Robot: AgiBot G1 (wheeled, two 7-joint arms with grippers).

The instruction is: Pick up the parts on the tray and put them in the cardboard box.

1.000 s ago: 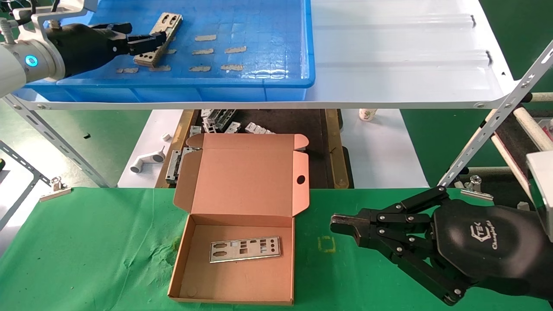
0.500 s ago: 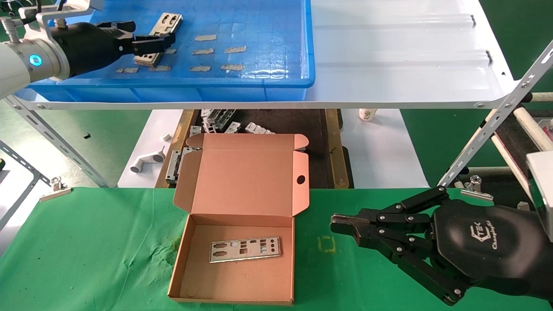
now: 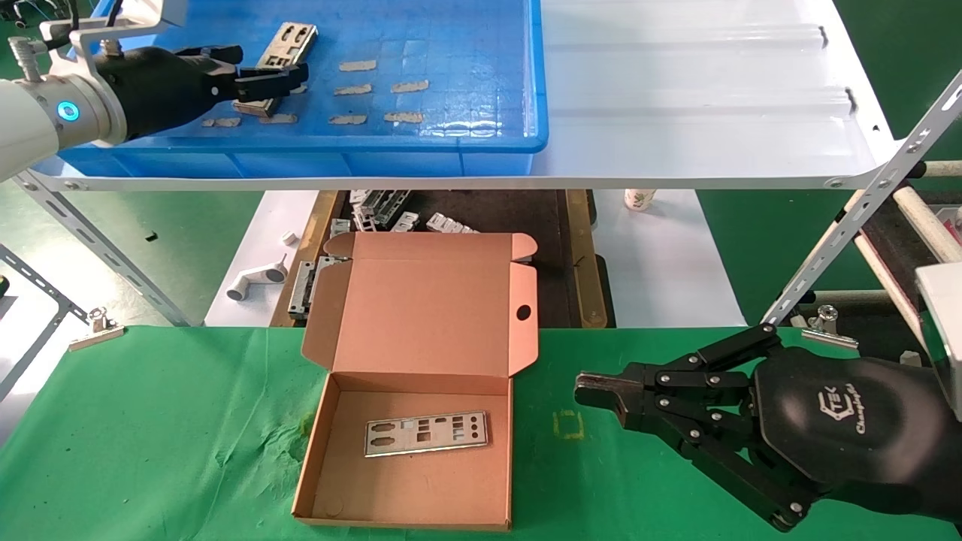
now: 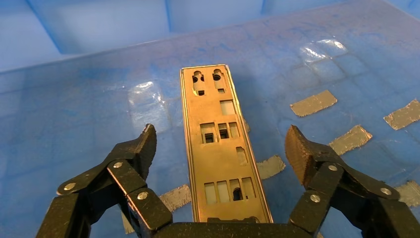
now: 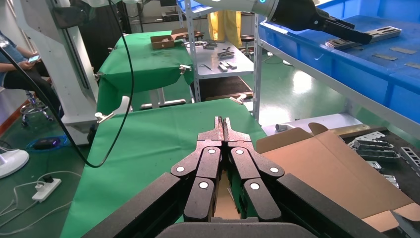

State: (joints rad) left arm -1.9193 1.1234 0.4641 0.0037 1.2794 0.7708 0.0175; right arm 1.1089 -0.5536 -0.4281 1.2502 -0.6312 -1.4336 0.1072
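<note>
A silver punched plate (image 3: pixel 291 37) lies flat on the floor of the blue tray (image 3: pixel 376 143) at the back left. My left gripper (image 3: pixel 279 78) is open and hangs over the plate's near end. In the left wrist view the plate (image 4: pixel 220 148) lies lengthwise between the two spread fingers, and the gripper (image 4: pixel 222 145) does not touch it. A second plate (image 3: pixel 426 433) lies in the open cardboard box (image 3: pixel 346 481) on the green table. My right gripper (image 3: pixel 590 388) is shut and empty, parked on the table right of the box, also shown in its wrist view (image 5: pixel 223 121).
Tan tape patches (image 3: pixel 376 90) dot the tray floor. A white corrugated sheet (image 3: pixel 699 90) lies right of the tray. Below the shelf are grey brackets (image 3: pixel 383 207) and a white pipe fitting (image 3: pixel 255 282). A slanted metal strut (image 3: pixel 864 203) stands at the right.
My left gripper has shifted a little to the right along the plate's near end. The plate and the right arm have not moved.
</note>
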